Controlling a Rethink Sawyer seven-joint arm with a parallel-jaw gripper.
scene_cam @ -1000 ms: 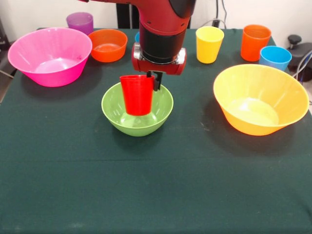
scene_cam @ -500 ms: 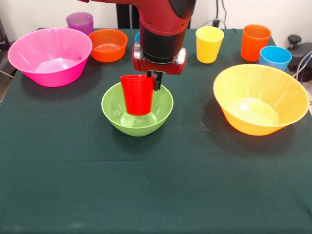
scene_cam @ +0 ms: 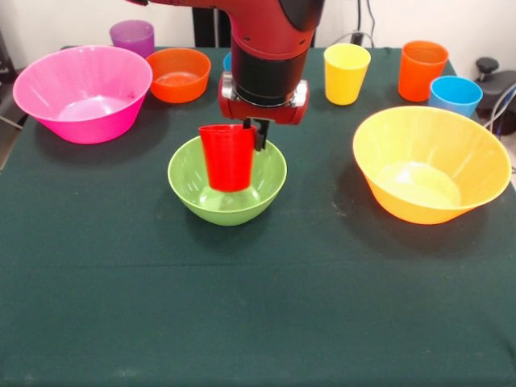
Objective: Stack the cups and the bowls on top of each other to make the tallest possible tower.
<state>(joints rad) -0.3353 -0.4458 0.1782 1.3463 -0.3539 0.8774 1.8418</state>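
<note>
Gripping the red cup (scene_cam: 227, 156) by its rim with the gripper (scene_cam: 251, 129), fingers clenched on the rim's side nearer the yellow-orange bowl (scene_cam: 431, 165). Hanging upright, mouth up, over the green bowl (scene_cam: 227, 180) near the table's middle, base down inside the bowl's hollow; impossible to tell whether touching the bottom. Standing along the far edge of the dark green table (scene_cam: 258, 306): purple cup (scene_cam: 132, 36), small orange bowl (scene_cam: 178, 74), yellow cup (scene_cam: 346, 72), orange cup (scene_cam: 422, 70), light blue cup (scene_cam: 455, 95). Resting at the picture's left, the pink bowl (scene_cam: 82, 93). Showing only partly behind the arm, something blue (scene_cam: 227, 60).
</note>
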